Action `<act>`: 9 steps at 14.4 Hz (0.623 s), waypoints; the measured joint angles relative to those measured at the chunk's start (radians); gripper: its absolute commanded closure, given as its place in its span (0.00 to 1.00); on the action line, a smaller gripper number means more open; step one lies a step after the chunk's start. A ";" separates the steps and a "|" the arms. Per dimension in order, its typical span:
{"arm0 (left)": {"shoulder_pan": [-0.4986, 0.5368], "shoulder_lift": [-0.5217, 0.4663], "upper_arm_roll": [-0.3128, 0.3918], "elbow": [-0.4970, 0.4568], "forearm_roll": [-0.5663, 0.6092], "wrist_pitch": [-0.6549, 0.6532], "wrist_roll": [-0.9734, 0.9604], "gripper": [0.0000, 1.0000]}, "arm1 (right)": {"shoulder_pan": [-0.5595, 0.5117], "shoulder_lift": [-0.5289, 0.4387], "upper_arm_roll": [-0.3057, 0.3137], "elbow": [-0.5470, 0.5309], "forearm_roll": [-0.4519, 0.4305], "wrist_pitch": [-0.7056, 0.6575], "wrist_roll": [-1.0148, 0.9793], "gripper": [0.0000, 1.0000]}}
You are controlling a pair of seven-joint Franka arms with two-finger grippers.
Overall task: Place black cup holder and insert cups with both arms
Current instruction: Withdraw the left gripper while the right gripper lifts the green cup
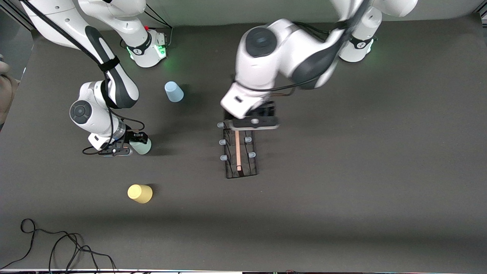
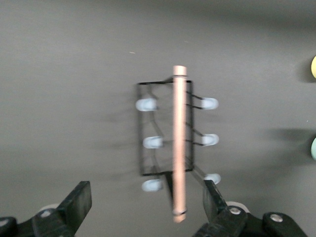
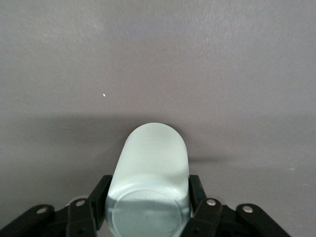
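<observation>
Front view: black cup holder stands mid-table, no cups on its pegs. Blue cup and yellow cup sit loose toward the right arm's end of it.

Left wrist view: left gripper spread wide over the holder's wooden handle, gripping nothing.

Right wrist view: right gripper clamped on the mint cup. All three insertions remain.
</observation>
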 measured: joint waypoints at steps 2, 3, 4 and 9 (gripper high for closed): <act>0.092 -0.075 0.003 -0.035 -0.012 -0.092 0.109 0.00 | 0.000 -0.039 0.024 0.074 0.003 -0.143 0.003 0.76; 0.142 -0.116 0.005 -0.069 -0.013 -0.122 0.171 0.00 | 0.001 -0.061 0.051 0.127 0.010 -0.223 0.012 0.76; 0.192 -0.160 0.006 -0.110 -0.015 -0.141 0.236 0.00 | 0.003 -0.079 0.083 0.186 0.029 -0.289 0.031 0.76; 0.428 -0.335 0.016 -0.270 -0.020 -0.233 0.571 0.00 | 0.023 -0.096 0.260 0.332 0.090 -0.371 0.318 0.76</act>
